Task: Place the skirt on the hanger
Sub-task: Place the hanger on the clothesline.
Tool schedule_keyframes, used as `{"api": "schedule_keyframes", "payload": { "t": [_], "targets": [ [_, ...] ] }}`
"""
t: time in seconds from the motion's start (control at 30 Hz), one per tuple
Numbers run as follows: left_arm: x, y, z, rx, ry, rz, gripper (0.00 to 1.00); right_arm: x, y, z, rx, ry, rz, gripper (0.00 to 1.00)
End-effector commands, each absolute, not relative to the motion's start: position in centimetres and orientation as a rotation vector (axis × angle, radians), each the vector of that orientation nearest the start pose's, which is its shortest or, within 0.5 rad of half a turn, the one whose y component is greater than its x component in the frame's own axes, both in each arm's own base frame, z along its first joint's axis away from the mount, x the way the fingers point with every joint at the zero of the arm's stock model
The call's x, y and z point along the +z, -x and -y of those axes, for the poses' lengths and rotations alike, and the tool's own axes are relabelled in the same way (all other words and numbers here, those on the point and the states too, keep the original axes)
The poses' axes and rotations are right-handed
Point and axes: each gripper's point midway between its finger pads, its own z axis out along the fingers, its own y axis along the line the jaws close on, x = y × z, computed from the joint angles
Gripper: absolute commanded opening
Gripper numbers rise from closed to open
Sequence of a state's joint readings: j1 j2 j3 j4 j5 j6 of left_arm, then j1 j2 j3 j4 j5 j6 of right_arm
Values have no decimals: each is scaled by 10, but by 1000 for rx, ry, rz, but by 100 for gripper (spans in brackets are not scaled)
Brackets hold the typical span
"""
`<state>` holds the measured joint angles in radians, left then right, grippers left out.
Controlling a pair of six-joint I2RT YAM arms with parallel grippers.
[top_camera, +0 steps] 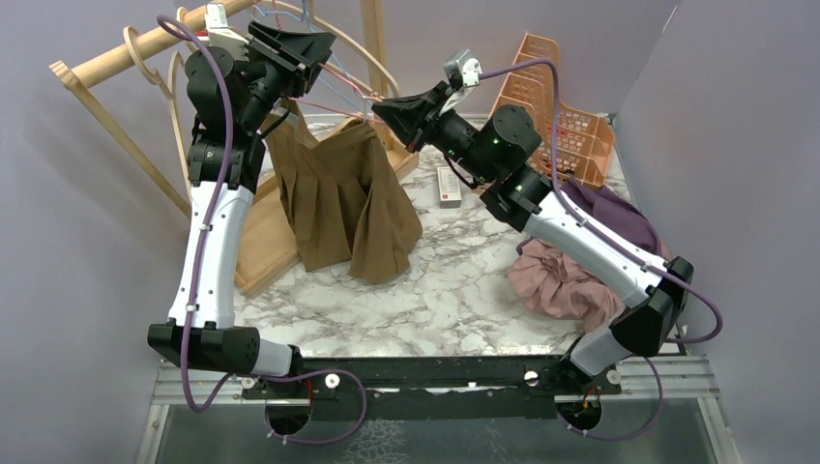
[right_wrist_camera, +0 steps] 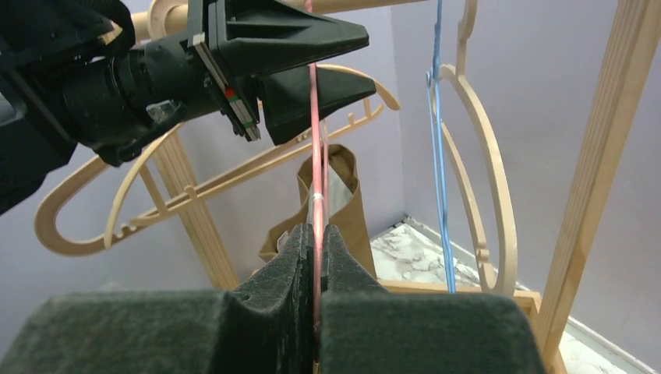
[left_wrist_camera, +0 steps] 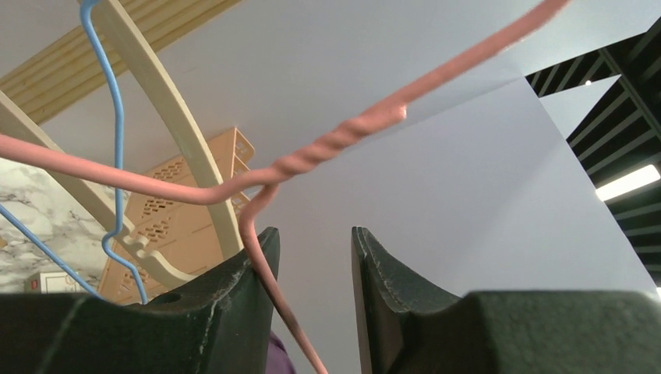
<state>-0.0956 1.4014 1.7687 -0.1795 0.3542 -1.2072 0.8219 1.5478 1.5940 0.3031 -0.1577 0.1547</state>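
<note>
Pink wire hanger (right_wrist_camera: 315, 148) ran toward ten o'clock from the right tool (right_wrist_camera: 315, 235), clamped on it; the left tool (left_wrist_camera: 316, 251), half parted, straddled its neck.

I'm driving in a robotics lab test cell, not anyone's home. Plain grey-purple panel walls (top_camera: 87, 242) box in a small marble-patterned tabletop (top_camera: 454, 290). The arm bases (top_camera: 222, 350) sit on a black mounting bar (top_camera: 435, 372) at its near edge, with purple cables (top_camera: 527, 62) looping loose. The domestic bits read as staged props (a wooden rack (top_camera: 116, 58), a pink wire hanger (right_wrist_camera: 316, 156), orange baskets (top_camera: 566, 116)). Over the panel top, my left wrist view catches black ceiling slats (left_wrist_camera: 616, 101) and a strip light (left_wrist_camera: 631, 181), an industrial ceiling.
</note>
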Motion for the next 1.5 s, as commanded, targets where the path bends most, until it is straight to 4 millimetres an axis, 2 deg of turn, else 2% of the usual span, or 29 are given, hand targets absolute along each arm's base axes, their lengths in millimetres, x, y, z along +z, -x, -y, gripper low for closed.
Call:
{"api": "schedule_keyframes", "payload": {
  "t": [0.0,0.5,0.87,1.03,1.27,1.47],
  "targets": [
    [565,-381,132,-1294,464,-1360,43,545,-319,-379,965,394,-1000,1],
    [562,-384,131,-1260,448,-1358,46,550,-342,-394,900,277,-920,1],
    [556,-388,126,-1232,469,-1354,46,512,-377,-415,820,253,-1039,1],
    [552,-387,123,-1210,484,-1358,47,499,-383,-420,791,271,-1077,1],
    [549,-373,118,-1155,464,-1371,52,490,-379,-407,748,279,-1104,1],
    [542,-352,116,-1097,414,-1391,57,490,-370,-400,736,310,-1115,24]
  ]
}}
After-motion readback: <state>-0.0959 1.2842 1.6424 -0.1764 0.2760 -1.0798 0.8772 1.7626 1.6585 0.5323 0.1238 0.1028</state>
